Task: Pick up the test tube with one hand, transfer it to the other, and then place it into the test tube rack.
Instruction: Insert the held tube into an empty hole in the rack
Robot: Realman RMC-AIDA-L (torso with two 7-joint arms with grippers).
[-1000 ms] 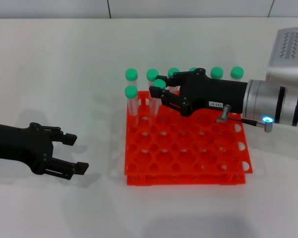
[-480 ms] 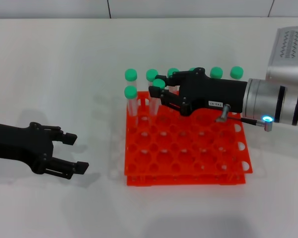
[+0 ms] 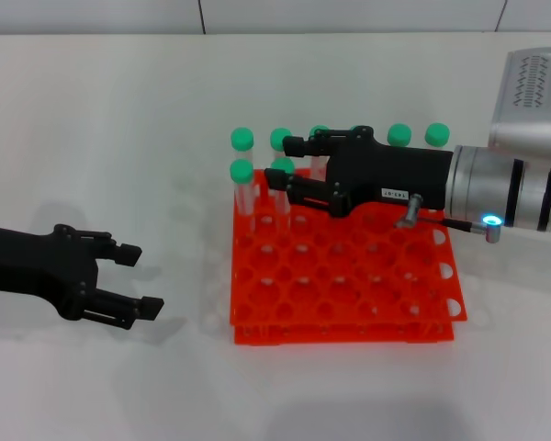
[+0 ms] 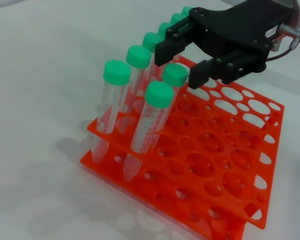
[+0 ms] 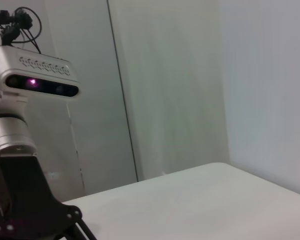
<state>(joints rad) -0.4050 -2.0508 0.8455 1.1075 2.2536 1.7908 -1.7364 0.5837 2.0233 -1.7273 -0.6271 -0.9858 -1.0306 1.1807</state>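
Rack (image 3: pixel 349 276) back row filled with upright green-capped tubes (image 3: pixel 243 140); two more in second row at left corner, including test tube (image 4: pixel 160 117). Right hand (image 3: pixel 289 163) hangs over that corner, fingers spread either side of second-row tube cap, blocking overhead access there. Remaining rack holes open from above. Bare tabletop (image 3: pixel 119 119) left of rack; left hand (image 3: pixel 133 280) low there, well apart from rack.

Bright even overhead light; soft shadows; sharp.
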